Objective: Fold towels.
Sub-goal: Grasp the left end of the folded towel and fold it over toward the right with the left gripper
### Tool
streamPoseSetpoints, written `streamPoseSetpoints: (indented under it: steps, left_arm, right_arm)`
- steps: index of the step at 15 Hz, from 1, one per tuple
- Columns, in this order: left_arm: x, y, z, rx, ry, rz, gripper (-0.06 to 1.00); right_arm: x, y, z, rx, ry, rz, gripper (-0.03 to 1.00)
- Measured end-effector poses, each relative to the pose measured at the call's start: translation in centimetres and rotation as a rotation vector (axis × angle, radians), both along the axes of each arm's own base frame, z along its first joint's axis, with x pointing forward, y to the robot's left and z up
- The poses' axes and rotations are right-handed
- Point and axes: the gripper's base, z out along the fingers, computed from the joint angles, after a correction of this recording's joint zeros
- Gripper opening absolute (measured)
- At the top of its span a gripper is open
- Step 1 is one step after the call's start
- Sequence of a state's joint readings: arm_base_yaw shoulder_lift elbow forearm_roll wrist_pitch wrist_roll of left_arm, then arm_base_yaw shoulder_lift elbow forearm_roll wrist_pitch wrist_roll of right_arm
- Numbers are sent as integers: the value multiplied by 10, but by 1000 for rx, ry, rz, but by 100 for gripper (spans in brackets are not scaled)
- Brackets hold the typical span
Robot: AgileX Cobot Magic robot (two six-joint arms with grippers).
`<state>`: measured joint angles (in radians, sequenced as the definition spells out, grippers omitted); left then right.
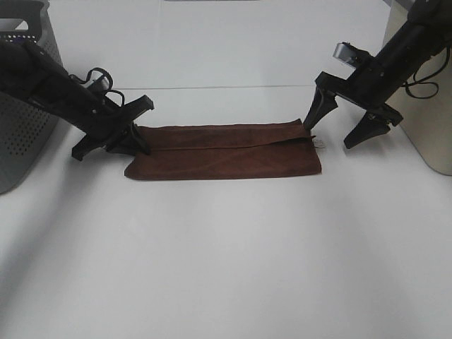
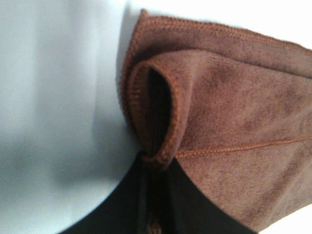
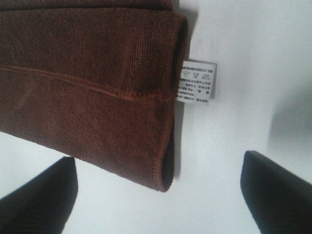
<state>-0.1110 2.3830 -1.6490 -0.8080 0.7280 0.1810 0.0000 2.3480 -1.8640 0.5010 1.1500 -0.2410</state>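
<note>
The dark reddish-brown towel (image 1: 226,152) lies on the white table (image 1: 226,268) folded into a long strip running left to right, with an upper layer's edge along its middle. My left gripper (image 1: 134,140) is shut on the towel's left end. In the left wrist view the pinched fold (image 2: 156,122) bulges up just past the black fingertips (image 2: 165,195). My right gripper (image 1: 329,135) is open and empty just off the towel's right end. In the right wrist view its fingers (image 3: 44,200) straddle the towel's corner (image 3: 87,87) and the small white tag (image 3: 196,82).
A grey perforated basket (image 1: 21,120) stands at the left edge behind the left arm. A beige box-like object (image 1: 424,113) stands at the right edge behind the right arm. The white table extends toward the front.
</note>
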Motion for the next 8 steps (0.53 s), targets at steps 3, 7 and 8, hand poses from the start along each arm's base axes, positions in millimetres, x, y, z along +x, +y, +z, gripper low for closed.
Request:
streamPoseSetpoints:
  steps: [3,7,8]
  left_arm:
    - [5,3,7,68,-17,-47,2]
    - [8,11,37,186,14,-98,2]
    - [9,14,51,213,17,-102,2]
  right_arm:
    - [0,0,0,-2,-1,0,85]
    - [0,0,0,-3,-1,1,85]
    - [0,0,0,-3,-2,0,85]
